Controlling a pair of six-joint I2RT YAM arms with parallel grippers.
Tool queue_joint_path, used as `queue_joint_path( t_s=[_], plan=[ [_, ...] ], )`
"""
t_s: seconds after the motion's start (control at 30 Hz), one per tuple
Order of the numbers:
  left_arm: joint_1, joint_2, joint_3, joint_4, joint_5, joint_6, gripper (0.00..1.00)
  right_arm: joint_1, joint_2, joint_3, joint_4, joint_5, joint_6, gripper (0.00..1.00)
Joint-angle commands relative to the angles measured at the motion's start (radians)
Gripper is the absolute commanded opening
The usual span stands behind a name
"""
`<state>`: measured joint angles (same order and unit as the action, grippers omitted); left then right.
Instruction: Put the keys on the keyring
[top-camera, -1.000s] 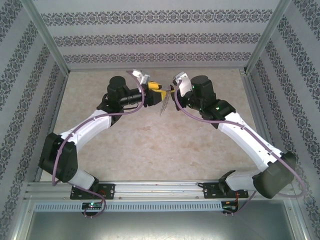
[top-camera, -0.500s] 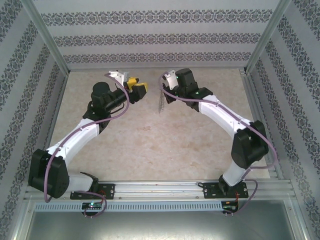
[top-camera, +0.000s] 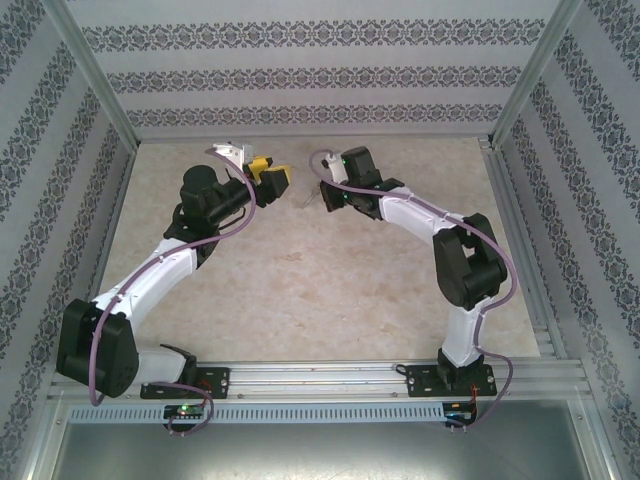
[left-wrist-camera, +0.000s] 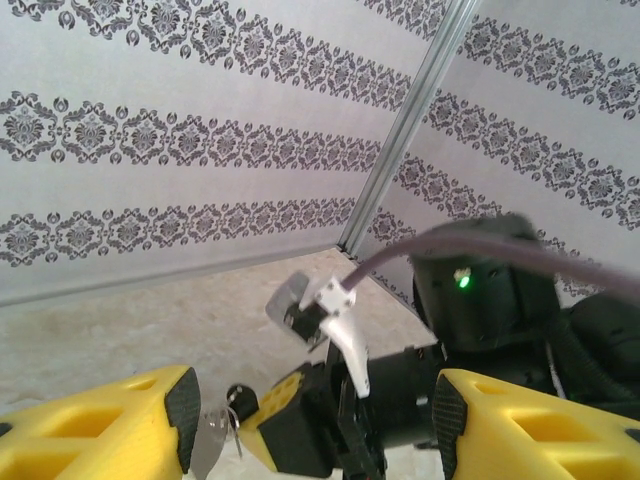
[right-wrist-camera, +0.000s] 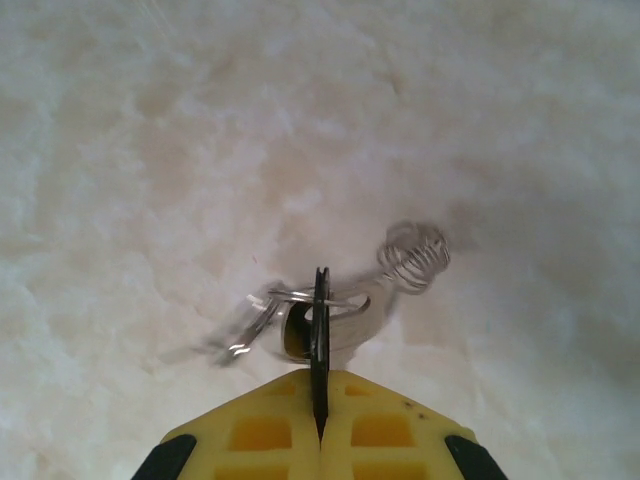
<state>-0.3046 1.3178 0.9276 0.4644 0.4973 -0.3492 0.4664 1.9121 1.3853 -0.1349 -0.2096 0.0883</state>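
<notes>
Jaws of the right gripper (right-wrist-camera: 320, 385) are pressing together on the thin metal of the keyring (right-wrist-camera: 320, 310), which is showing in the right wrist view and hanging just above the pale table (top-camera: 300, 290). 1 wire ring is showing at the closed fingertips, and a small metal coil (right-wrist-camera: 413, 256) is dangling to its right. Just left of the pinched metal, a blurred silver piece that seems to be the key (right-wrist-camera: 240, 338) is hanging; I cannot tell how it is attached. Jaws of the left gripper (left-wrist-camera: 315, 415) are spreading wide with nothing between the 2 fingers (left-wrist-camera: 130, 420). Both grippers are hovering near each other at the far side of the table, apart.
</notes>
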Motion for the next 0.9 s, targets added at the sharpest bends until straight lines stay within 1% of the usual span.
queue_joint_path(
  t_s=[0.0, 0.33, 0.8, 0.83, 0.87],
  plan=[
    [0.013, 0.007, -0.001, 0.053, 0.029, -0.035, 0.65, -0.009, -0.035, -0.082, 0.038, 0.016, 0.036, 0.0],
    [0.013, 0.013, -0.016, 0.077, 0.041, -0.067, 0.65, 0.0, -0.096, -0.249, -0.002, 0.024, 0.066, 0.0],
    [0.013, 0.017, 0.003, 0.044, 0.062, -0.073, 0.65, 0.083, -0.106, -0.402, -0.016, -0.006, 0.121, 0.0],
    [0.013, 0.017, 0.004, 0.041, 0.064, -0.072, 0.65, 0.089, -0.118, -0.416, -0.016, -0.014, 0.124, 0.06],
    [0.012, 0.014, 0.006, 0.035, 0.066, -0.07, 0.66, 0.098, -0.14, -0.433, -0.019, -0.031, 0.128, 0.18]
  ],
)
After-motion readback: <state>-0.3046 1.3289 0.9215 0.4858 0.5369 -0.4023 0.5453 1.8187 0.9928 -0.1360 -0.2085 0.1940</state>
